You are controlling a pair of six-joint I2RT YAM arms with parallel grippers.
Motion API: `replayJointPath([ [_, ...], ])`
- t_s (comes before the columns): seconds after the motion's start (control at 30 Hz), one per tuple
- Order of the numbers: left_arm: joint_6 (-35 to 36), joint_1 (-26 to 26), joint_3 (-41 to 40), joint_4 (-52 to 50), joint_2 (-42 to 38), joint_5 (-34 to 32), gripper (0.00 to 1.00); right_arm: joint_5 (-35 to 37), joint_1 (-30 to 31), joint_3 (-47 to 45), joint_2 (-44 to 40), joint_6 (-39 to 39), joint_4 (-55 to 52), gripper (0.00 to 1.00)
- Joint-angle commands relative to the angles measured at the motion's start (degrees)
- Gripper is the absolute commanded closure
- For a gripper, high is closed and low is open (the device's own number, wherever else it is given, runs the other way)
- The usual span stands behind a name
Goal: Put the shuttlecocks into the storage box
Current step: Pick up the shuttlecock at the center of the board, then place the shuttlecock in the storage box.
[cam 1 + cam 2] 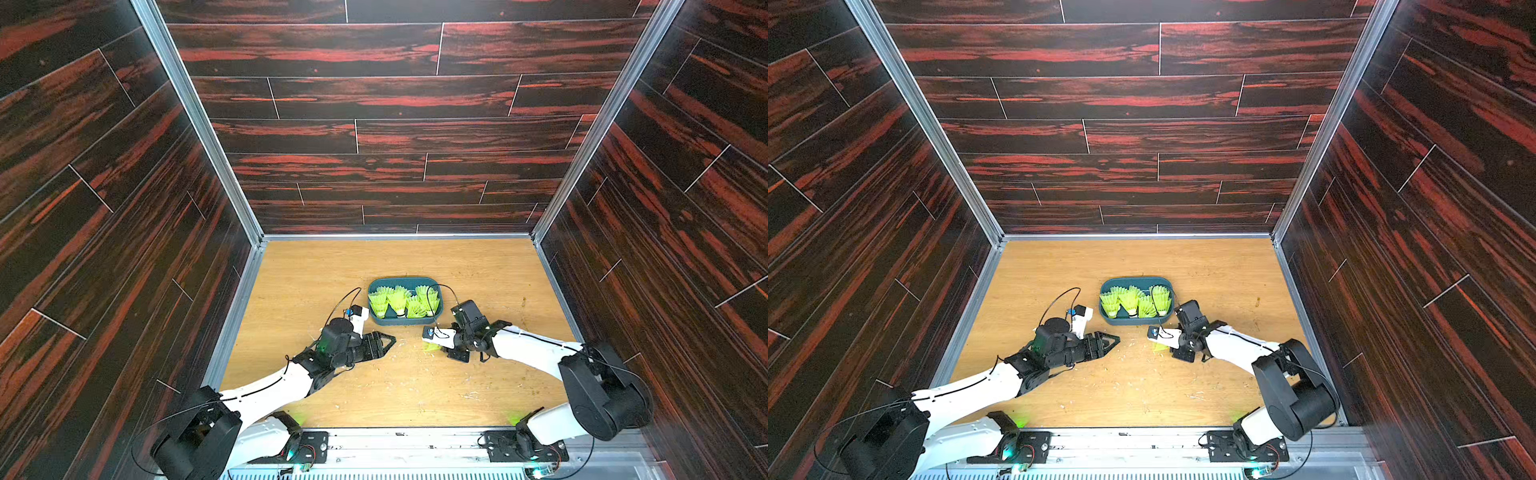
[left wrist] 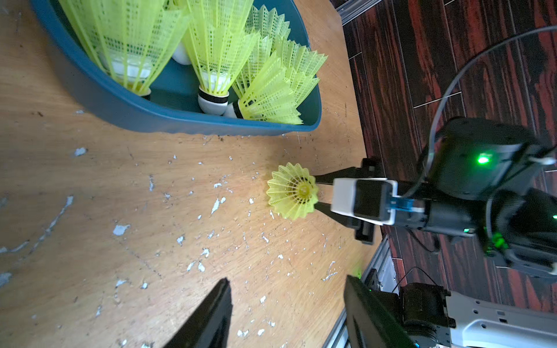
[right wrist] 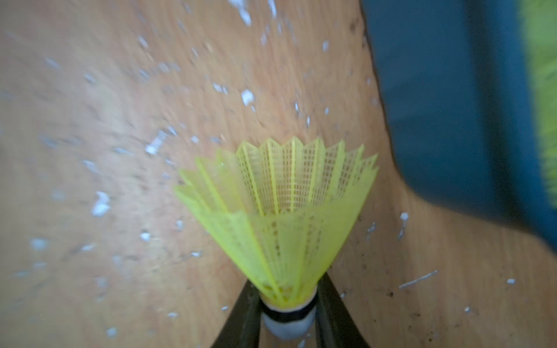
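Dark red-streaked wood-look panels wall in three sides; tan wood worktop [image 1: 316,274], littered with white flecks [image 2: 120,229]. Teal storage box [image 1: 395,321] sits about mid-worktop, well clear of all edges. Several neon shuttlecocks [image 1: 400,297] lie in it, packed side by side, white corks down against the near wall and skirts fanned toward the far wall. That leaves little bare floor in the box.

Right end effector [image 3: 287,289] is pinching one more shuttlecock, the held shuttlecock [image 3: 280,211]. Both fingers are pressed onto the cork at its dark band. The skirt is free and points away from the wrist. Grip on the cork makes sense, since it is likely the stiff part, while the mesh skirt would probably crush or slip. The held shuttlecock is low over the worktop, between the box's near wall and the worktop's near edge, just short of the box. Cannot tell if it is touching wood or lifted clear.

Left end effector [image 2: 286,280] is spread, nothing between the fingers. It hangs over the worktop on the left side of the box, aimed across at the held shuttlecock. Looks parked to keep the right arm's lane open.

No other loose shuttlecock is visible on the worktop, so this is probably the last one. Step judged as grasp made, with carry and drop into the box not yet done. The drop likely lands on other skirts, so it could roll out over the low rim.
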Motion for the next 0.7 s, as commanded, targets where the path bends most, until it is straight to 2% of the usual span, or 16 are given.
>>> replayJointPath([
  [0.0,1.07,0.06,0.95,-0.15,-0.36,0.07,0.37,-4.31,1.46,2.46,-2.23,1.74,-5.44,0.81],
  [0.37,4.04,0.00,3.82,-6.54,-3.26,-1.02,0.37,-14.36,5.83,3.30,-6.92,10.17,-10.74,0.84],
  [0.5,5.95,0.04,5.82,-11.02,-7.41,-3.85,0.37,-15.13,5.65,5.67,-7.99,16.83,-10.16,0.86],
  [0.67,8.65,1.23,10.10,-18.15,-10.56,-5.41,0.36,-19.31,4.47,10.47,-7.21,26.32,-8.58,0.85],
])
